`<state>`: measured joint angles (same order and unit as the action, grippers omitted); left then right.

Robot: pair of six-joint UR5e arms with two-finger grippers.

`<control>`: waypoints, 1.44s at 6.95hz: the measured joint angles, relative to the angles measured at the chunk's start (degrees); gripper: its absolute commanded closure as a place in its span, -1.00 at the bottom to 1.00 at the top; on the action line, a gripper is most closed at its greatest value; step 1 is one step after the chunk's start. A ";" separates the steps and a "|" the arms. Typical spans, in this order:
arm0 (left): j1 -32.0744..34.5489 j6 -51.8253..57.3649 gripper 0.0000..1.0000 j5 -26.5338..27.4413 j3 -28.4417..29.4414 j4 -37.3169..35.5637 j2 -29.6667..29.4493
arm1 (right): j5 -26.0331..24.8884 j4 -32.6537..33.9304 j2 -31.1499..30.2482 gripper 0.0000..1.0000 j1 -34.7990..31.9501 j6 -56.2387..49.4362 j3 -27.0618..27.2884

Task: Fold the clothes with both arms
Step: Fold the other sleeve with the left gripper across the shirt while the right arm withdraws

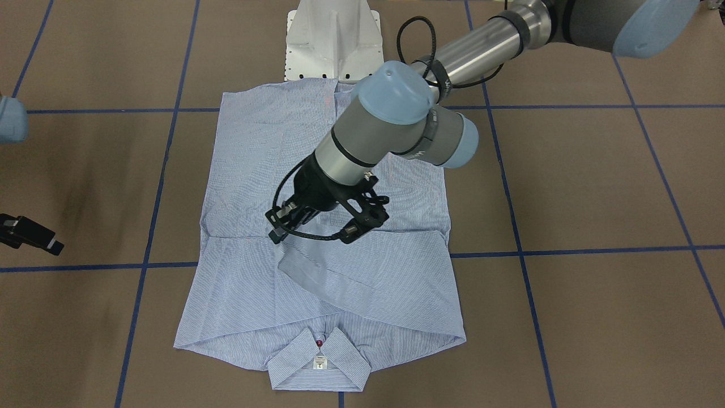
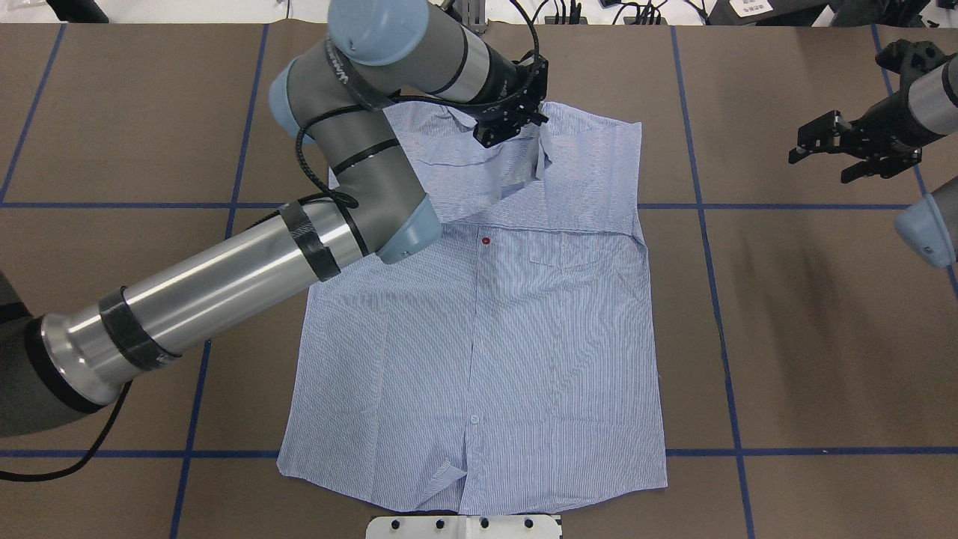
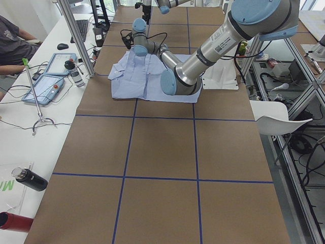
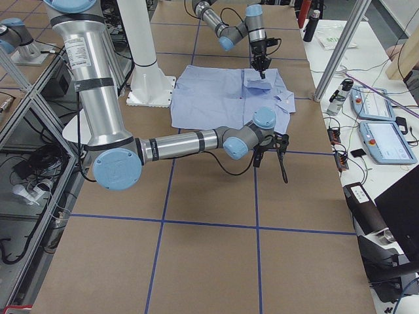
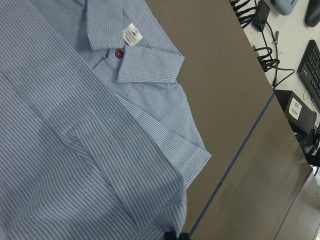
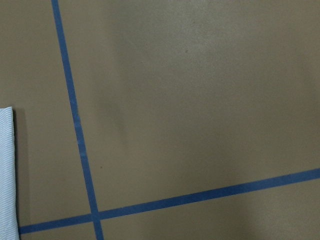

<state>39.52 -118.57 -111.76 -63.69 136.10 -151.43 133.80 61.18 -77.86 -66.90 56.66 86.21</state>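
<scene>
The light blue striped shirt (image 1: 255, 158) lies flat, front up, with its collar (image 1: 320, 362) on the side away from the robot; it also shows in the overhead view (image 2: 486, 352). Its upper part is folded over. My left gripper (image 1: 277, 233) hovers above the shirt's upper middle, shut on a sleeve end (image 1: 306, 277) that hangs lifted from it; the overhead view shows it too (image 2: 537, 123). The left wrist view shows the neck label (image 5: 130, 35) and a red button (image 5: 119, 53). My right gripper (image 2: 846, 150) is open and empty, off the shirt over bare table.
The white pedestal base (image 1: 331, 39) stands at the shirt's hem side. Blue tape lines (image 2: 700, 206) cross the brown table. A side desk with tablets (image 3: 48, 84) and bottles (image 3: 30, 179) runs along the far edge. The shirt's edge (image 6: 5, 175) shows in the right wrist view.
</scene>
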 measured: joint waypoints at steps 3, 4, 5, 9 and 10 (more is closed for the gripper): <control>-4.02 -0.55 -0.44 7.14 5.25 1.00 -4.48 | -0.42 0.00 -0.92 -1.00 -0.06 -0.22 0.68; -4.78 -0.39 -0.99 7.73 5.66 1.25 -4.62 | -0.54 0.00 -1.02 -1.00 -0.02 -0.21 0.75; -5.15 -0.15 -1.00 7.95 5.77 1.38 -4.68 | -0.56 0.00 -1.08 -1.00 0.00 -0.08 0.81; -4.79 1.72 -1.00 4.21 -3.26 -0.37 -0.49 | -4.70 0.00 -1.06 -1.00 6.07 13.50 7.26; -4.36 4.73 -1.00 2.14 -11.07 -2.03 5.49 | -9.16 0.04 -1.13 -1.00 11.32 21.65 11.62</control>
<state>35.17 -113.84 -109.62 -74.76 134.07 -145.93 124.64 61.21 -78.99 -55.58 78.31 97.84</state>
